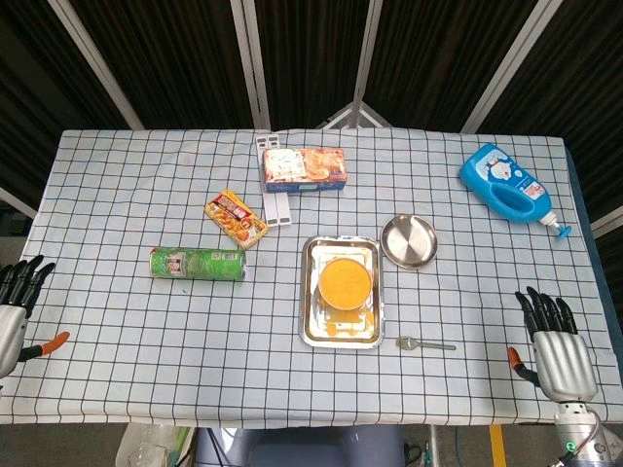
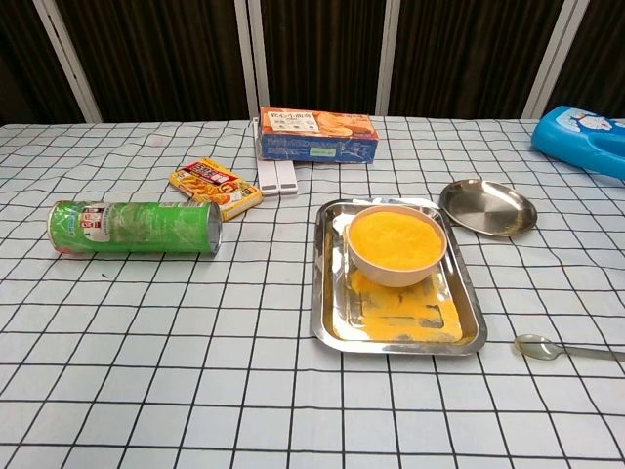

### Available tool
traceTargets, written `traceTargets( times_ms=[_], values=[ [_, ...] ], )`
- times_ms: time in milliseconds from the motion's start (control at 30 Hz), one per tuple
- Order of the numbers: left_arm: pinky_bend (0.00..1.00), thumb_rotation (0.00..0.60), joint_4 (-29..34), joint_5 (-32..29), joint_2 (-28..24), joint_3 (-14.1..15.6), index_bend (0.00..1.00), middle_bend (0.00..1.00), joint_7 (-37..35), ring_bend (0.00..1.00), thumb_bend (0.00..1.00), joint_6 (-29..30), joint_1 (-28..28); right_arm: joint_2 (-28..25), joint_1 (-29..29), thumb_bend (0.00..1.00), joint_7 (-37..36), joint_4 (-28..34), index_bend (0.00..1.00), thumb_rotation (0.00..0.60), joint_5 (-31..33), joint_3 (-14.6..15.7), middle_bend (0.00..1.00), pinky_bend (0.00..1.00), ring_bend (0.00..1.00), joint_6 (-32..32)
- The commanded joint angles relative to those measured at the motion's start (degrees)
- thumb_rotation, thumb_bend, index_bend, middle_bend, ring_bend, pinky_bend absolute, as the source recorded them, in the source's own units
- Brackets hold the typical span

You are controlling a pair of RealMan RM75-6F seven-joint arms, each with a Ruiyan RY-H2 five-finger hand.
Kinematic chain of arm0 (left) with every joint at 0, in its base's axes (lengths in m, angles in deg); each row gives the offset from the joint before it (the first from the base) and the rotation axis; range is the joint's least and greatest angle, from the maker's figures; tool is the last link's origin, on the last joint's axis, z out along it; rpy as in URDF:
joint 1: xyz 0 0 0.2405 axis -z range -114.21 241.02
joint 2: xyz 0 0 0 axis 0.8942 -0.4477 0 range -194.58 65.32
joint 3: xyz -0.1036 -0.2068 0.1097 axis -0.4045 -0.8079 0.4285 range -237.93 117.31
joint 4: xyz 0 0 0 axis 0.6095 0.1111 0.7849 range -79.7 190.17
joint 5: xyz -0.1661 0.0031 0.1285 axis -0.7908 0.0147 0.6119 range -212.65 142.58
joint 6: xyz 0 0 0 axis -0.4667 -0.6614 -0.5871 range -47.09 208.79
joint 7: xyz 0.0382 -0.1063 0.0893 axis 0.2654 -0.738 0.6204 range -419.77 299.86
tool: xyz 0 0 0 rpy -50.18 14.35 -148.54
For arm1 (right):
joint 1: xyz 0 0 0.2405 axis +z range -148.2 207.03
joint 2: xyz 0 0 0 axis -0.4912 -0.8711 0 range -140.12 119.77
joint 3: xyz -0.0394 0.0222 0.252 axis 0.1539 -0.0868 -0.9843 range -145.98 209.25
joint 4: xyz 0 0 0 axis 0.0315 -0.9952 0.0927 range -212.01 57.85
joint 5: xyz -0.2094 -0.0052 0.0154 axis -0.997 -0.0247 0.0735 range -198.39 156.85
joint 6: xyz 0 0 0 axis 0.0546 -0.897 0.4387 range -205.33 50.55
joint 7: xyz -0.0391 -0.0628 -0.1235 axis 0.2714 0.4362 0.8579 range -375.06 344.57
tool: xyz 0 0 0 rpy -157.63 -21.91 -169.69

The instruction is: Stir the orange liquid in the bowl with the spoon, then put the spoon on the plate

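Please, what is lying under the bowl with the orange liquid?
The bowl stands in a metal tray. Orange spill covers the tray floor in front of it. The tray part directly beneath the bowl is hidden, so anything there cannot be seen.

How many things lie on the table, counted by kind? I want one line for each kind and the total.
Metal tableware: 3, tray, plate, spoon
Bowl of orange liquid: 1
Snack packages: 3, green can, orange box, yellow packet
Blue bottle: 1
White strip: 1
Total: 9
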Motion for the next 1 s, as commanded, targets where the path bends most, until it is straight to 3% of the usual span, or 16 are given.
traceTargets(
  times_ms=[33, 333, 467, 600, 1000],
  values=[
    [0.00, 0.600, -0.11, -0.24, 0.05, -0.47, 0.00, 0.00, -0.46, 0.00, 0.00, -0.75, -0.35, 0.10, 0.01, 0.41, 0.23, 0.03, 0.00, 0.600, -0.19, 0.12, 0.00, 0.00, 0.00, 0.05],
    [0.00, 0.600, 0.03, 1.30, 0.13, -0.75, 0.00, 0.00, -0.53, 0.00, 0.00, -0.77, -0.86, 0.45, 0.22, 0.41, 0.61, 0.54, 0.01, 0.600, -0.31, 0.45, 0.00, 0.00, 0.00, 0.80],
    [0.00, 0.600, 0.03, 1.71, 0.15, -1.00, 0.00, 0.00, -0.59, 0.00, 0.00, -0.93, -1.01, 1.25, 0.94, 0.41, 1.43, 2.09, 0.21, 0.600, 0.36, 0.73, 0.00, 0.00, 0.00, 2.71],
    [0.00, 0.600, -0.12, 2.14, 0.31, -1.24, 0.00, 0.00, -0.38, 0.00, 0.00, -1.12, -1.04, 2.90, 2.28, 0.41, 3.93, 3.41, 0.41, 0.600, 1.88, 0.38, 0.07, 0.00, 0.00, 5.00],
    [0.00, 0.600, -0.37, 2.89, 0.78, -1.92, 0.00, 0.00, -0.10, 0.00, 0.00, -2.85, -0.71, 14.05, 6.13, 0.41, 14.83, -1.66, 0.51, 0.600, 9.66, -1.94, 0.11, 0.00, 0.00, 9.04]
  ],
)
